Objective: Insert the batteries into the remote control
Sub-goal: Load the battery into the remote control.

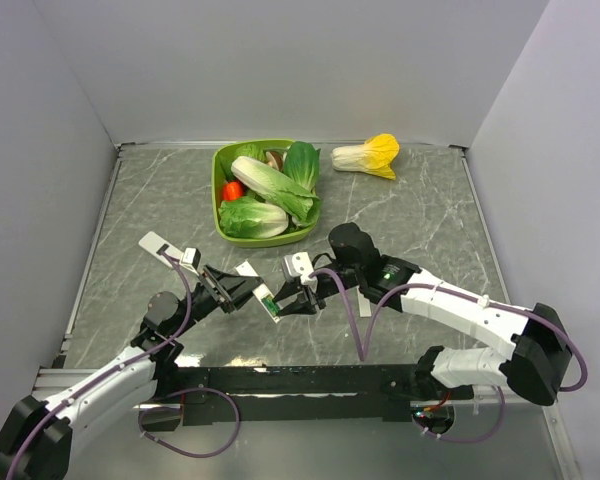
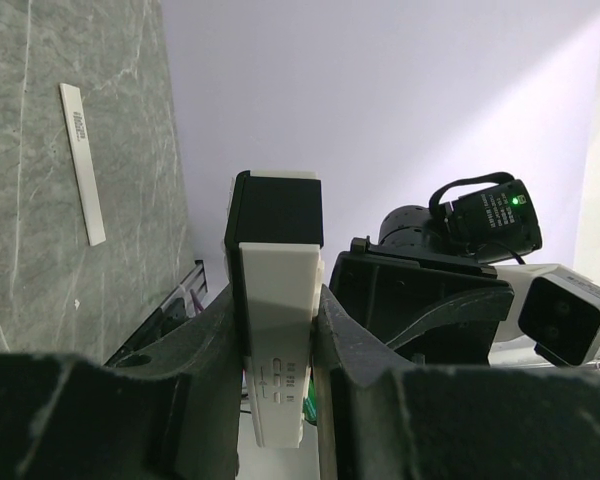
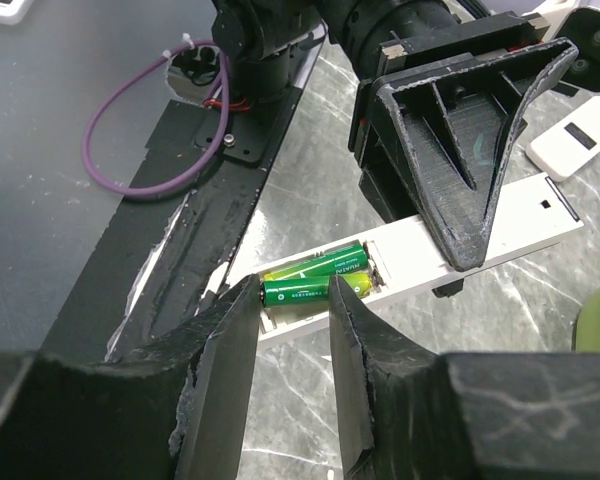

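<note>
left gripper [image 2: 278,340] clamped on remote control [image 2: 275,270], held off the bench [image 1: 430,210] toward its near edge | both batteries [image 3: 315,278] in the open compartment, front one looks unseated | right gripper [image 3: 292,292] fingers apart around it, contact unclear | remaining: press it home

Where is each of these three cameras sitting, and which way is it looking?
Top external: fixed above and behind, looking down at the table; the left arm and right arm show, left gripper and right gripper nearly meeting.
Left wrist: on the left arm, looking along its fingers, shut on the remote control.
Right wrist: on the right arm, looking down between its fingers at the batteries.
Shared: both wrist views show the remote control.
</note>
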Available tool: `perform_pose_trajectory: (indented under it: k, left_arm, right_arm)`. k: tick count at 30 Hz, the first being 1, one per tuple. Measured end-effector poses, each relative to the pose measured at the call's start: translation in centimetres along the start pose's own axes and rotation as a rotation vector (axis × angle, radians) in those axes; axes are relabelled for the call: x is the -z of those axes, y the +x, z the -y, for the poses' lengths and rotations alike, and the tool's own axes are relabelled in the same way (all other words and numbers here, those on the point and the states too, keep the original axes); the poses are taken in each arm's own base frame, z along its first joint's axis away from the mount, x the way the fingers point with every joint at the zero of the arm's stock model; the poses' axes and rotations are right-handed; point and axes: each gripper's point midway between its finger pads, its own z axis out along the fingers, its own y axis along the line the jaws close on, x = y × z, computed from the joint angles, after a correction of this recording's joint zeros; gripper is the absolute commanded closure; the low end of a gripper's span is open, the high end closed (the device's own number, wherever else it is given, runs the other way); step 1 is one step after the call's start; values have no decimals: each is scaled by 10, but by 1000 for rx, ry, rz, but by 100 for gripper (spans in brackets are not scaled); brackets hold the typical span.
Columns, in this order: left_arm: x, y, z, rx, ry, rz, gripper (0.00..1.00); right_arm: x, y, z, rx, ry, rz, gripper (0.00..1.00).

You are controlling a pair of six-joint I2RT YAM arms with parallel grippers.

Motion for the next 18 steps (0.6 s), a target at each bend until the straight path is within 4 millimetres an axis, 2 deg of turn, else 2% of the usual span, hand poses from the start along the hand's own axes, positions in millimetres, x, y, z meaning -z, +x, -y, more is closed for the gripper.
perform_pose_trajectory:
  k: [7, 10, 15, 17, 18]
  left_arm:
    - [1, -1, -5, 7, -17, 6, 99]
    - [1, -3, -6, 11, -21, 14, 99]
    - [2, -5, -8, 15, -27, 25, 99]
    - [3, -6, -10, 18, -34, 32, 99]
    - [3, -6, -11, 20, -41, 36, 99]
  right_arm:
    - [-3, 5, 4, -11, -4, -25, 65]
    - [-4, 7, 5, -15, -6, -34, 72]
    - [-6, 10, 8, -28, -15, -52, 73]
    - [-7, 13, 9, -34, -19, -59, 81]
    - [-8, 14, 9, -37, -20, -64, 81]
